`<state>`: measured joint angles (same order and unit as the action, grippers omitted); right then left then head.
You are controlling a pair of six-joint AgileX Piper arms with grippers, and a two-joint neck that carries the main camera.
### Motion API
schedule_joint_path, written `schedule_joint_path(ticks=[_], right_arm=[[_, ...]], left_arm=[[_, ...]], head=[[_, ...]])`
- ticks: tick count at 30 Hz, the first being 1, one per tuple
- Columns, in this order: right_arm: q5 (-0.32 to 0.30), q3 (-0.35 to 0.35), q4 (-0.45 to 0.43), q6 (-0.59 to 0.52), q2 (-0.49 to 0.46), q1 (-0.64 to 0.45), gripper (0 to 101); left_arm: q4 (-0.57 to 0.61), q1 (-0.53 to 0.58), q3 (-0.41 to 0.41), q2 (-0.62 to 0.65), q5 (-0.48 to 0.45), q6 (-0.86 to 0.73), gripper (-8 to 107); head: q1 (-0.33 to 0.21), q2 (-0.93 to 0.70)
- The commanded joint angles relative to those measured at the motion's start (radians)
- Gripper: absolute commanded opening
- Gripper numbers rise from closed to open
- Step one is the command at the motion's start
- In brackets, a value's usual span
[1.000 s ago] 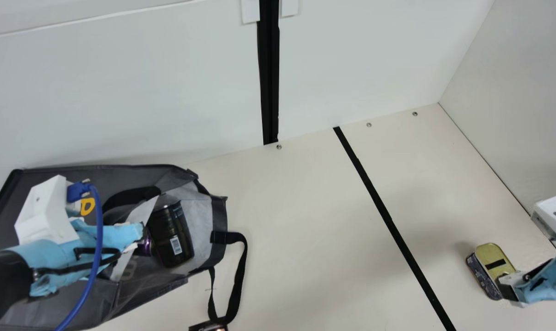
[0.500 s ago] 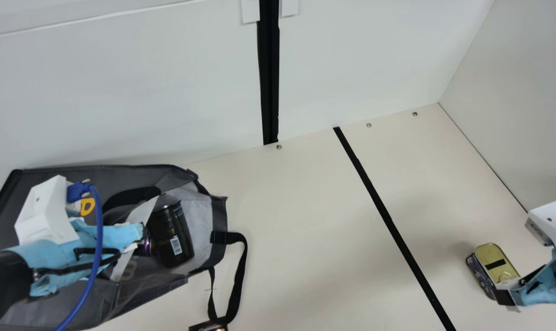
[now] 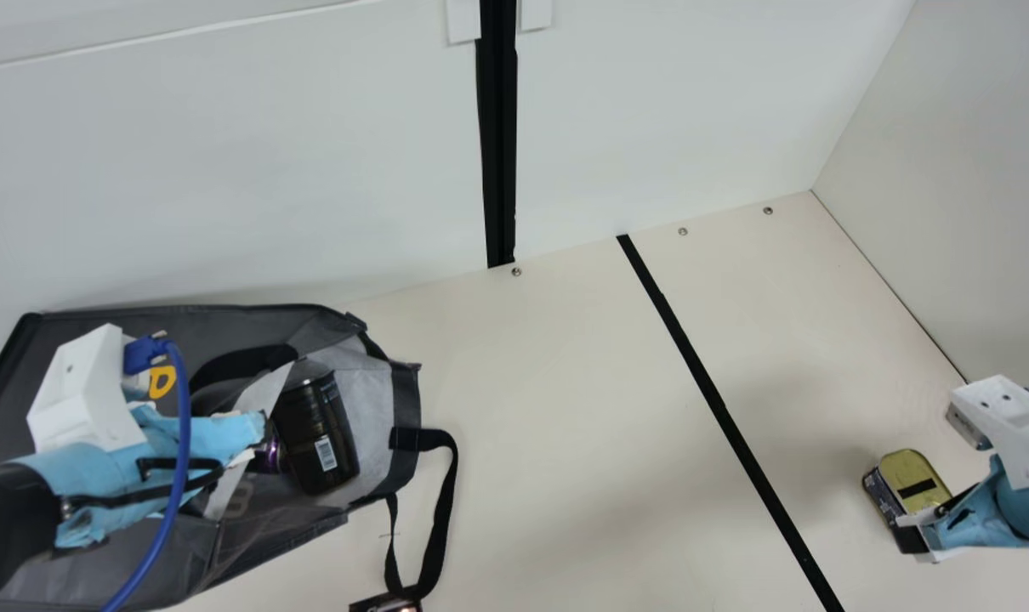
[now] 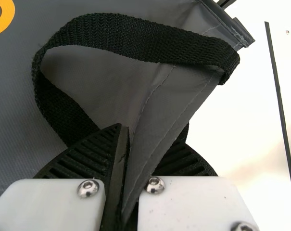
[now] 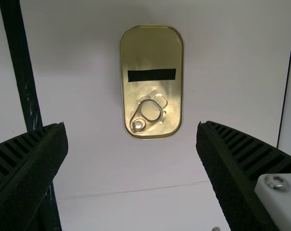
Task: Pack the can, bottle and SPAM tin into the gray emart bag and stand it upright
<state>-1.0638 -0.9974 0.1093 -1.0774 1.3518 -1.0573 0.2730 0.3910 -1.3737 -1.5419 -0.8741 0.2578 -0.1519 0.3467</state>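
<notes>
1. A long black line (image 3: 719,410) runs across the cream table (image 3: 523,382).
2. Three little round screws (image 3: 516,272) sit near its back edge.
3. A black strip (image 3: 499,136) goes up the white wall (image 3: 251,170).
4. White pieces (image 3: 463,21) are on both sides of the strip.

We can read no words or numbers; we see a white barcode label (image 3: 326,454) on the black, shiny cylindrical container (image 3: 304,421).

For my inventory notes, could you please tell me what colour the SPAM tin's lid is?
The lid is gold, seen best in the right wrist view.
</notes>
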Motion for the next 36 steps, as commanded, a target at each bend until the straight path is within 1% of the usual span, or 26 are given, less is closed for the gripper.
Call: schedule_joint_path(ticks=[1, 11, 23, 28, 36], right_arm=[[0.015, 0.000, -0.004, 0.006, 0.016, 0.004, 95], [0.093, -0.004, -0.024, 0.033, 0.118, 0.025, 95], [0.167, -0.001, -0.037, 0.054, 0.226, 0.046, 95], [0.177, -0.008, -0.029, 0.051, 0.259, 0.053, 62], [0.157, -0.043, 0.001, 0.025, 0.284, 0.062, 8]], left_arm=[[0.000, 0.000, 0.000, 0.000, 0.000, 0.000, -8], [0.000, 0.000, 0.000, 0.000, 0.000, 0.000, -8], [0.000, 0.000, 0.000, 0.000, 0.000, 0.000, -8], [0.000, 0.000, 0.000, 0.000, 0.000, 0.000, -8], [0.000, 0.000, 0.000, 0.000, 0.000, 0.000, -8]], head=[[-0.023, 0.002], [-0.023, 0.002], [-0.023, 0.002], [-0.023, 0.002], [-0.023, 0.002]])
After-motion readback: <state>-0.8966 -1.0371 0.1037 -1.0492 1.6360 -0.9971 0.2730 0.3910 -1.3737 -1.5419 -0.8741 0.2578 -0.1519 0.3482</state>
